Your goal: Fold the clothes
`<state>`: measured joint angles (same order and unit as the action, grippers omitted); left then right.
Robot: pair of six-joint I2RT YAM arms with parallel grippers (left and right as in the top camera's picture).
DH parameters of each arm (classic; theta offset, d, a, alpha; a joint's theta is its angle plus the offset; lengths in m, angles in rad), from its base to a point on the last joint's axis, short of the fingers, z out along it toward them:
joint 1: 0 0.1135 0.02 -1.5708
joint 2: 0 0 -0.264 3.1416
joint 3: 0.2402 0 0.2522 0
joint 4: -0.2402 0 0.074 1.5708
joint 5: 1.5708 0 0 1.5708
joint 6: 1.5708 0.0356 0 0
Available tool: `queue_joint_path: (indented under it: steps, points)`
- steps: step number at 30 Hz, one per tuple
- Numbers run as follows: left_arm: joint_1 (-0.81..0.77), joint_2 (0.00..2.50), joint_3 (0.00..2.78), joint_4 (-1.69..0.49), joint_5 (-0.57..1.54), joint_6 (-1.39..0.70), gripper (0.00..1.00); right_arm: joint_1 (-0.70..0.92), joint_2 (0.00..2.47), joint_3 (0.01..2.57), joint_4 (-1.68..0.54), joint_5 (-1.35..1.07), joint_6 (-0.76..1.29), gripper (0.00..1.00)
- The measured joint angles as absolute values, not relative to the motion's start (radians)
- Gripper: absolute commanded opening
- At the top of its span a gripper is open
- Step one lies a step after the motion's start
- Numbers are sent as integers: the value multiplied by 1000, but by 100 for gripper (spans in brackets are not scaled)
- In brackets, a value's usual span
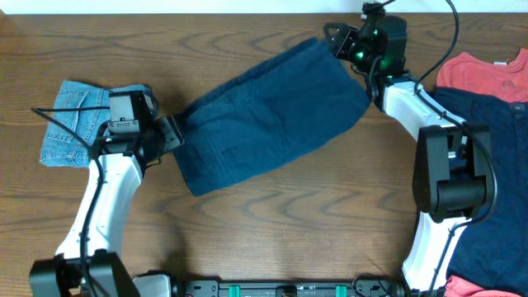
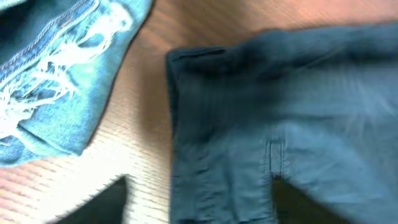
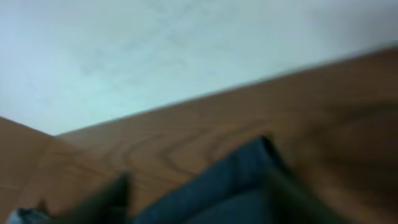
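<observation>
Where the brown wood-grain tabletop [image 1: 313,223] shows between the two arms, the dark navy shorts [image 1: 264,124] lie spread on a slant. The left gripper [image 1: 171,132] sits at their left end, its jaws wide apart and holding nothing, with the cloth flat beneath them. The right gripper [image 1: 340,41] is at the shorts' far right corner. Its wrist view is blurred, but the jaws seem parted over the fabric without gripping it. Faded denim shorts [image 1: 70,124] lie at the left, and a red T-shirt [image 1: 483,73] and another navy garment [image 1: 499,140] lie at the right. Beyond the tabletop's far edge stands a pale wall [image 3: 186,50].
</observation>
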<state>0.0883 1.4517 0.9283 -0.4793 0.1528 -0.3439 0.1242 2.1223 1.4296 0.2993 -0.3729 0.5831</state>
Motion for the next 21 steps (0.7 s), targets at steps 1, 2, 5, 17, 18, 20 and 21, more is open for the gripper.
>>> queue_joint_path:
  steps: [1,2,5,17,18,20,21]
  points:
    - [89,1465,928,-490,149,-343,95,119,2127,1431,267,-373,576,99]
    - [90,1474,928,-504,147,-345,95,114,2130,1431,230,-378,566,99]
    - [90,1487,928,-554,142,-345,96,80,2132,1436,80,-426,538,99]
    - [90,1489,902,-670,162,-339,95,-148,2133,1444,-476,-567,316,99]
    - [90,1493,893,-664,173,-337,95,-150,2133,1444,-489,-569,292,99]
    - [90,1510,877,-645,204,-331,92,-143,2133,1445,-497,-564,253,99]
    - [90,1524,871,-631,228,-324,88,-136,2133,1445,-497,-554,236,96]
